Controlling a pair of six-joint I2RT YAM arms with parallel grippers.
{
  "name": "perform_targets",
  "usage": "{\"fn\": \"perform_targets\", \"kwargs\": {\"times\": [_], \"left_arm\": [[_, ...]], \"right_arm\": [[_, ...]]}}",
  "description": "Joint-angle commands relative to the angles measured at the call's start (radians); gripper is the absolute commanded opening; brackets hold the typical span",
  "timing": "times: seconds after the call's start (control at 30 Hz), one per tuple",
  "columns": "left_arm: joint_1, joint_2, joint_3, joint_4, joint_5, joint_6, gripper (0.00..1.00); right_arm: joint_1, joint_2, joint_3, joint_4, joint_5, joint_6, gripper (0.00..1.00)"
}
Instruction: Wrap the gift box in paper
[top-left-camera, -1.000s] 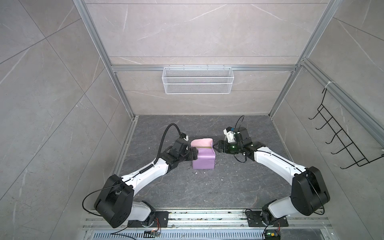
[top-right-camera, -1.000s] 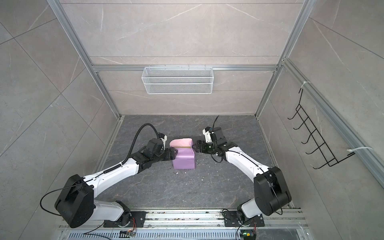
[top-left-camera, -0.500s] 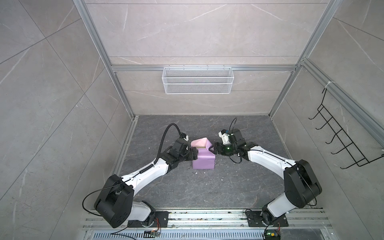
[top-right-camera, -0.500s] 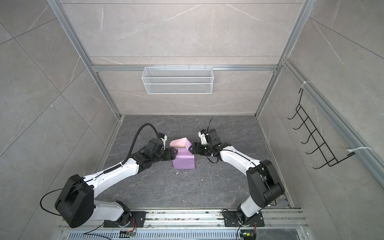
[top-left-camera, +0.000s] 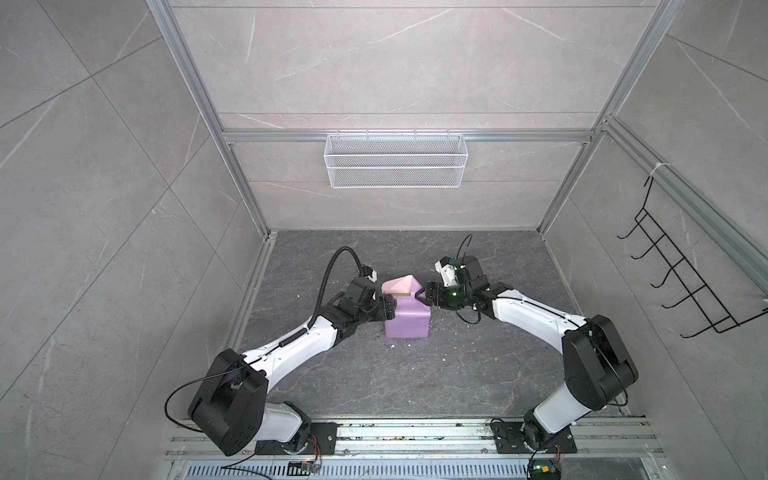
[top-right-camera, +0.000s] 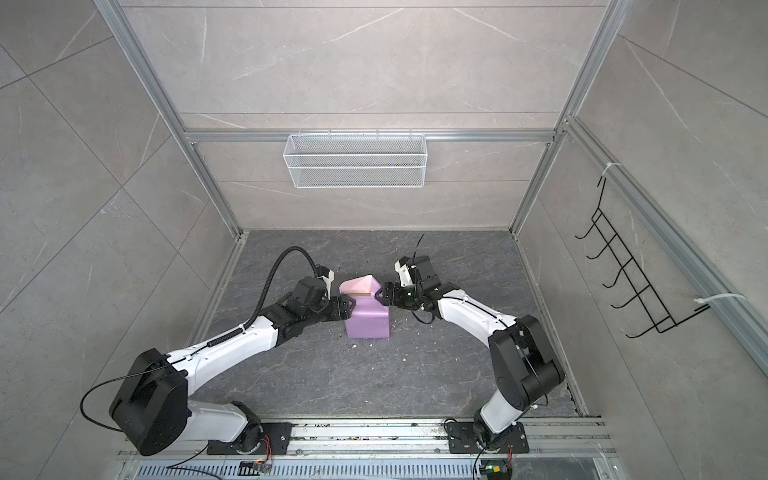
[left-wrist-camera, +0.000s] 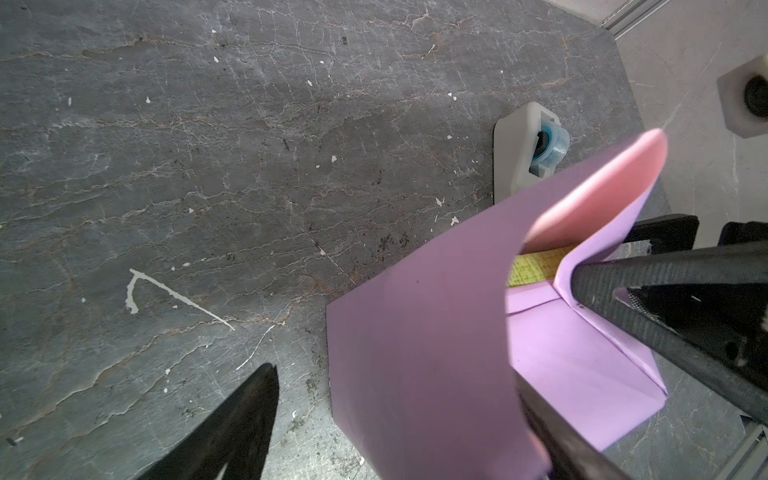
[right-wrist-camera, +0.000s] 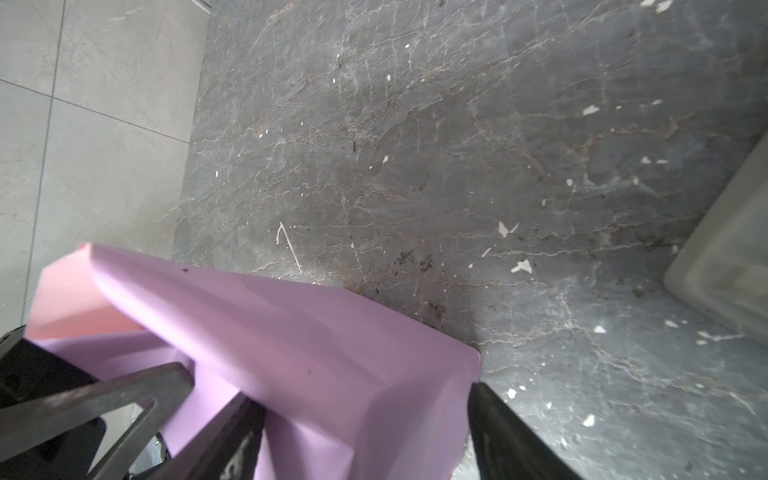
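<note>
gift box (top-left-camera: 401, 295) under paper (top-left-camera: 406, 322), left end effector (top-left-camera: 388, 311), right end effector (top-left-camera: 419, 296) flanking

Middle of the desk (top-left-camera: 457, 374): the paper (top-left-camera: 405, 322) lies over the gift box (left-wrist-camera: 536, 270), one flap standing up at the back. Left gripper (top-left-camera: 388, 309) sits at its left side, right gripper (top-left-camera: 419, 295) at its right. Wire basket (top-left-camera: 395, 166) on the back wall, hook rack (top-left-camera: 690, 286) on the right wall.

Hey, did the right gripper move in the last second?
Yes. In a top view, judged against the fixed wire basket on the back wall, the right gripper has slid left, closing in on the paper.
</note>
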Motion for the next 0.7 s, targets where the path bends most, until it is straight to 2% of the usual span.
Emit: {"fn": "perform_targets", "kwargs": {"times": [0.0,0.2,0.47,0.67], "left_arm": [[-0.003,0.003,0.001,0.018,-0.016,0.004,0.80],[-0.002,0.003,-0.002,0.021,-0.017,0.004,0.80],[-0.003,0.000,-0.002,0.022,-0.015,0.004,0.80],[-0.003,0.000,-0.004,0.023,-0.014,0.004,0.80]], "right_arm": [[-0.027,-0.044,-0.010,0.022,-0.046,0.011,0.78],[-0.056,-0.055,-0.030,0.006,-0.065,-0.007,0.75],[-0.054,-0.014,-0.031,0.038,-0.090,0.002,0.68],[-0.044,0.018,-0.020,0.066,-0.100,0.021,0.67]]}}
